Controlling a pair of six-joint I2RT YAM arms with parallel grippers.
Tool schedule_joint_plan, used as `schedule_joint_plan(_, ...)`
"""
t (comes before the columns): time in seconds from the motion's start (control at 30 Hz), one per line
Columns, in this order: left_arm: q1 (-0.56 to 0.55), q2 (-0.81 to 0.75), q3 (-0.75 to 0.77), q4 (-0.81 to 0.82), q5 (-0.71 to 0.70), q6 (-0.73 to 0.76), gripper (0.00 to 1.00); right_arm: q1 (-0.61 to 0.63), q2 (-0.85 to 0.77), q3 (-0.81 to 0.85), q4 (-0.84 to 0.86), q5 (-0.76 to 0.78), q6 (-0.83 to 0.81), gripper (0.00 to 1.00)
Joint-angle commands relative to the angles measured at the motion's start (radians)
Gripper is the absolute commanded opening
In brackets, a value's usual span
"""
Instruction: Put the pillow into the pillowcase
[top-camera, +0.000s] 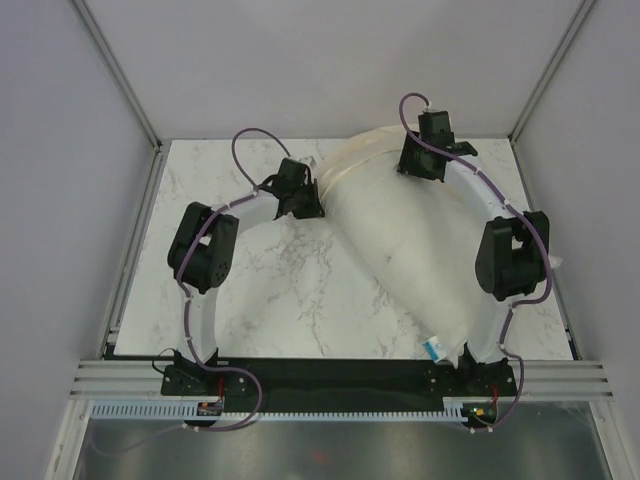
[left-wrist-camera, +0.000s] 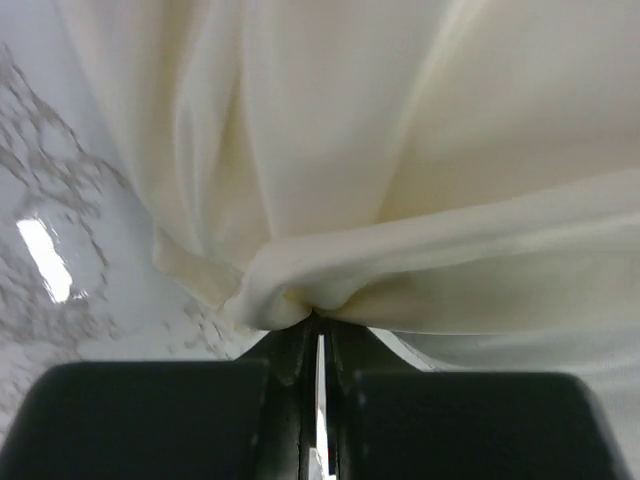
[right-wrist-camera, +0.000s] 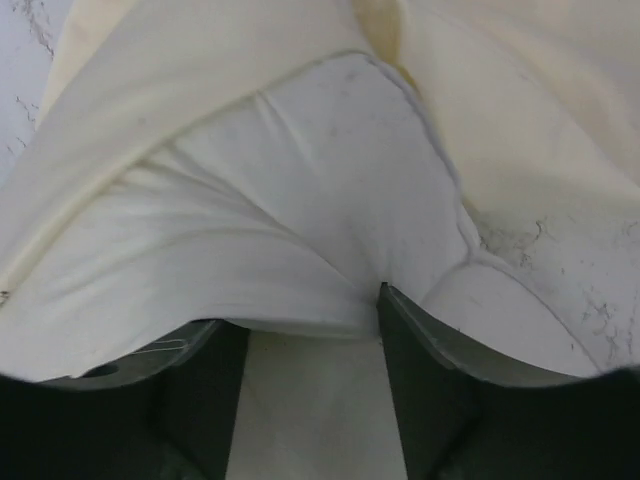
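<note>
While the pillow (top-camera: 410, 260) lies diagonally across the table (top-camera: 250, 290) in the top view, blue tag (top-camera: 434, 348) at its near right end, only its far end looks tucked into the pillowcase (top-camera: 345, 165). The step in hand, I judge, is drawing the case down over the pillow, with most of its length uncovered. The left gripper (top-camera: 303, 203) sits at the case's left edge and the right gripper (top-camera: 420, 160) at the pillow's far end. From up here I cannot tell either jaw gap.

From the left wrist, the 2 jaws are pressed together. The left gripper (left-wrist-camera: 318, 325) pinches a gathered fold of pillowcase (left-wrist-camera: 400, 200), which hangs above the marble.

From the right wrist, the right gripper (right-wrist-camera: 310, 340) has its fingers (right-wrist-camera: 425, 390) partly apart. Whiter pillow (right-wrist-camera: 300, 200) cloth bulges between them and touches the right one, but no clamp shows. The case's hem (right-wrist-camera: 230, 100) curves over the pillow just beyond.

The next move likely calls for the right gripper to take firm hold of that hem, or to push the pillow deeper, with the left holding the mouth taut.
</note>
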Motion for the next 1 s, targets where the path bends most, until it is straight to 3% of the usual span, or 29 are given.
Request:
schedule_joint_plan(0.0, -0.055, -0.1, -0.143, 0.031, -0.023, -0.095, 0.02, 0.01, -0.052, 0.029, -0.065, 0.047, -0.047, 0.67)
schedule_joint_plan(0.17, -0.079, -0.138, -0.222, 0.107, -0.13, -0.13, 0.02, 0.111, -0.288, -0.059, -0.094, 0.138, -0.154, 0.86)
schedule_joint_plan(0.3, -0.093, -0.17, -0.256, 0.135, -0.208, -0.13, 0.02, 0.323, -0.428, -0.152, -0.082, 0.146, -0.306, 0.88)
schedule_joint_plan(0.43, -0.095, -0.207, -0.273, 0.135, -0.27, -0.115, 0.02, 0.448, -0.465, -0.286, -0.043, 0.167, -0.372, 0.9)
schedule_joint_plan(0.63, -0.093, -0.252, -0.267, 0.11, -0.284, -0.106, 0.02, 0.557, -0.336, -0.407, -0.004, 0.412, -0.378, 0.94)
schedule_joint_plan(0.9, -0.093, -0.25, -0.24, 0.093, -0.265, -0.11, 0.02, 0.567, -0.083, -0.436, 0.094, 0.648, -0.391, 0.98)
schedule_joint_plan(0.93, -0.093, -0.247, -0.239, 0.095, -0.265, -0.112, 0.02, 0.567, -0.054, -0.426, 0.1, 0.709, -0.38, 0.95)
schedule_joint_plan(0.97, -0.093, -0.244, -0.234, 0.095, -0.265, -0.11, 0.02, 0.565, -0.031, -0.412, 0.103, 0.745, -0.369, 0.83)
